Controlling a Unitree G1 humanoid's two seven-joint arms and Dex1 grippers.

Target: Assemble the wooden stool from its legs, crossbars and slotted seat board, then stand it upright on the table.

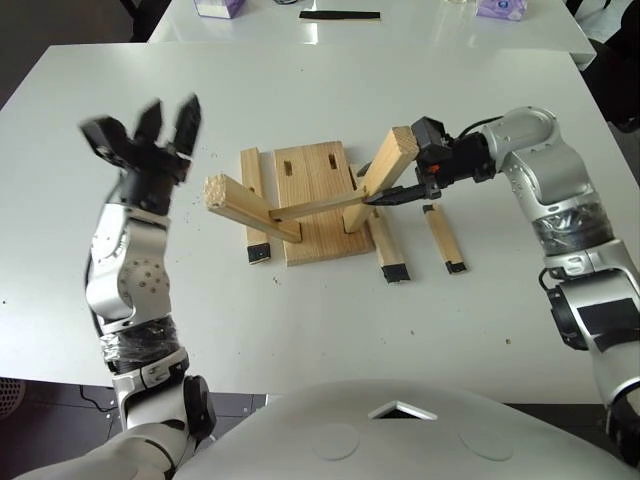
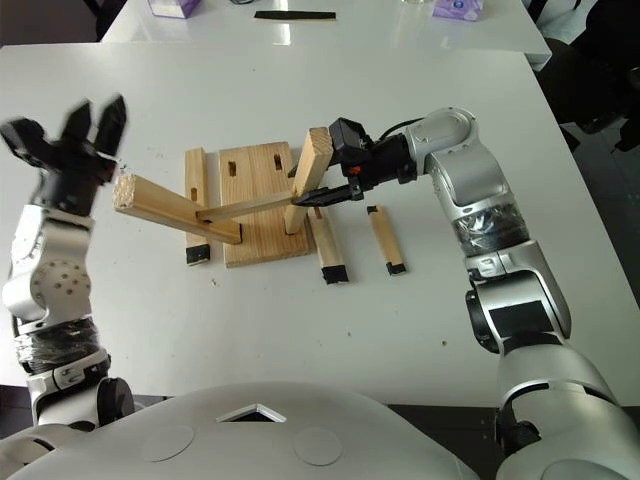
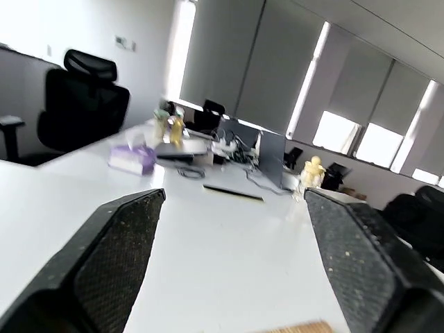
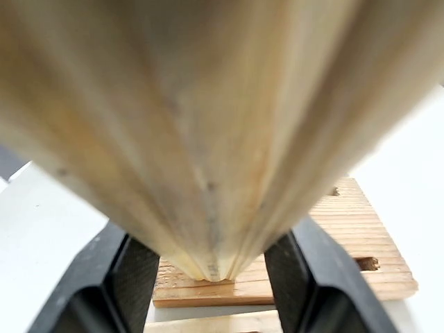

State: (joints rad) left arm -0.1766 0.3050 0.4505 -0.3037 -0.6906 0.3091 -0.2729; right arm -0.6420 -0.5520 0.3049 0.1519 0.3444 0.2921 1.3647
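The slotted seat board (image 1: 322,212) lies flat at mid-table. Above it is a part-built frame: a left leg (image 1: 240,204) and a right leg (image 1: 392,162) joined by a thin crossbar (image 1: 312,209), tilted over the board. My right gripper (image 1: 385,196) is shut on the right leg's lower part; in the right wrist view that leg (image 4: 208,125) sits between the black fingers (image 4: 132,277). My left gripper (image 1: 168,122) is raised left of the frame, open and empty, its fingers (image 3: 118,257) spread wide.
A loose leg (image 1: 256,215) lies along the board's left side. Another leg (image 1: 388,245) and a shorter piece (image 1: 443,238) lie to its right. White table (image 1: 330,330) is bare in front. A second table (image 1: 400,25) stands behind.
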